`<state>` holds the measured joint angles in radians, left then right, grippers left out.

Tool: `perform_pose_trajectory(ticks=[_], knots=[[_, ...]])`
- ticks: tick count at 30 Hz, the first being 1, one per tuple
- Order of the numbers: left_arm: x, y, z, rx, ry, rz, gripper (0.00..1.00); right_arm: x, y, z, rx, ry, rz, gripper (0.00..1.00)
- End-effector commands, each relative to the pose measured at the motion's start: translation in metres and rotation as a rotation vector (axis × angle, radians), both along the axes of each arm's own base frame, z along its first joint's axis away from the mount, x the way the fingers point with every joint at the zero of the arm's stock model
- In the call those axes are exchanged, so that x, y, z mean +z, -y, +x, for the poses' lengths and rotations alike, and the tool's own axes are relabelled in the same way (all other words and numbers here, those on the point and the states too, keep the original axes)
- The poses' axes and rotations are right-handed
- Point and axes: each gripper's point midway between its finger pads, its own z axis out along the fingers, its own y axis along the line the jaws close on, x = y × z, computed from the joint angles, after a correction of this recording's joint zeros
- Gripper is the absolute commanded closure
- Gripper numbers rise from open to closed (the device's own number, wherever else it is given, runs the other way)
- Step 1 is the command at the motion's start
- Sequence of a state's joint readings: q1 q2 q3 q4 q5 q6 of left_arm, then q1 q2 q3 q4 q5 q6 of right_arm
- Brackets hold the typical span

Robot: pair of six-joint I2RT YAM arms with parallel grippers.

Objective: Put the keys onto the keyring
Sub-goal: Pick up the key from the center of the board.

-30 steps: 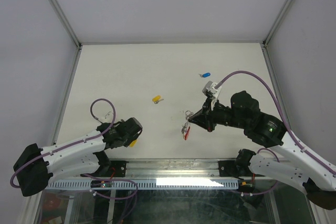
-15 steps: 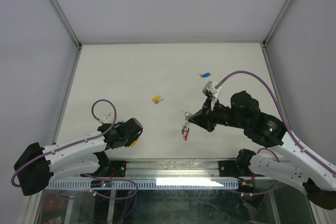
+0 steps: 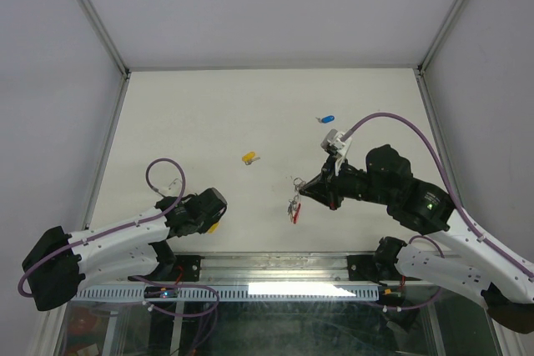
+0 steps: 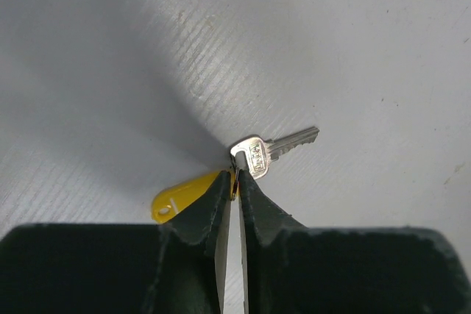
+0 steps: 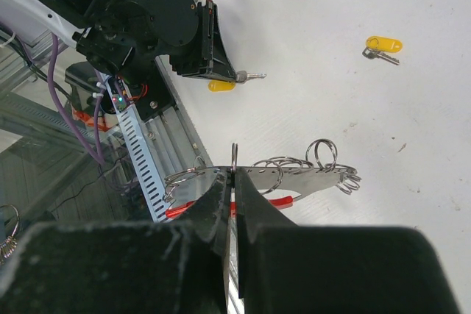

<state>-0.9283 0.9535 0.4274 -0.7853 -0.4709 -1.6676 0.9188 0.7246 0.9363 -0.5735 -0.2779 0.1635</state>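
My left gripper (image 4: 235,179) is shut on the small ring joining a silver key (image 4: 266,152) to its yellow tag (image 4: 182,196), low over the table near the front left (image 3: 214,223). My right gripper (image 5: 234,176) is shut on one ring of the keyring (image 5: 298,179), a metal strip with several rings and a red curved strip (image 5: 274,204). It holds the keyring well above the table (image 3: 294,206). A second yellow key (image 3: 249,157) and a blue key (image 3: 326,117) lie loose on the table. The right wrist view also shows the left gripper (image 5: 234,75) and the loose yellow key (image 5: 383,43).
A metal rail with a slotted cable duct (image 3: 250,289) runs along the table's near edge between the arm bases. Frame posts and grey walls (image 3: 108,47) enclose the white table on three sides. Purple cables loop off both arms (image 3: 163,174).
The left arm has shifted very slightly with its yellow key. The right arm and the keyring stay where they were.
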Motion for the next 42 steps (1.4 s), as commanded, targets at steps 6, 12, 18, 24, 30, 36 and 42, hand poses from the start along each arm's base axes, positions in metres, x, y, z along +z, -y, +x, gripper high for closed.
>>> perform_pose_trajectory(ticks=[6, 12, 18, 24, 30, 36, 42], knots=[[0.008, -0.001, 0.009, -0.017, 0.055, 0.013, 1.0, 0.023, -0.006, -0.001, 0.018, 0.046, 0.083, 1.0], [0.033, 0.012, 0.024, -0.129, 0.163, 0.004, 1.0, 0.025, -0.004, -0.003, 0.028, 0.054, 0.078, 1.0], [0.085, 0.041, 0.043, -0.385, 0.297, 0.05, 1.0, 0.022, -0.008, -0.004, 0.058, 0.041, 0.045, 1.0], [0.153, 0.075, 0.058, -0.679, 0.481, 0.092, 1.0, 0.028, -0.011, -0.005, 0.067, 0.05, 0.078, 1.0], [0.215, 0.103, 0.055, -0.995, 0.762, 0.123, 1.0, 0.036, -0.014, -0.009, 0.094, 0.063, 0.117, 1.0], [0.271, 0.124, 0.038, -1.215, 1.052, 0.119, 1.0, 0.042, -0.021, -0.016, 0.148, 0.056, 0.149, 1.0], [0.313, 0.143, 0.015, -1.392, 1.279, 0.088, 1.0, 0.058, -0.029, -0.023, 0.198, 0.055, 0.221, 1.0]])
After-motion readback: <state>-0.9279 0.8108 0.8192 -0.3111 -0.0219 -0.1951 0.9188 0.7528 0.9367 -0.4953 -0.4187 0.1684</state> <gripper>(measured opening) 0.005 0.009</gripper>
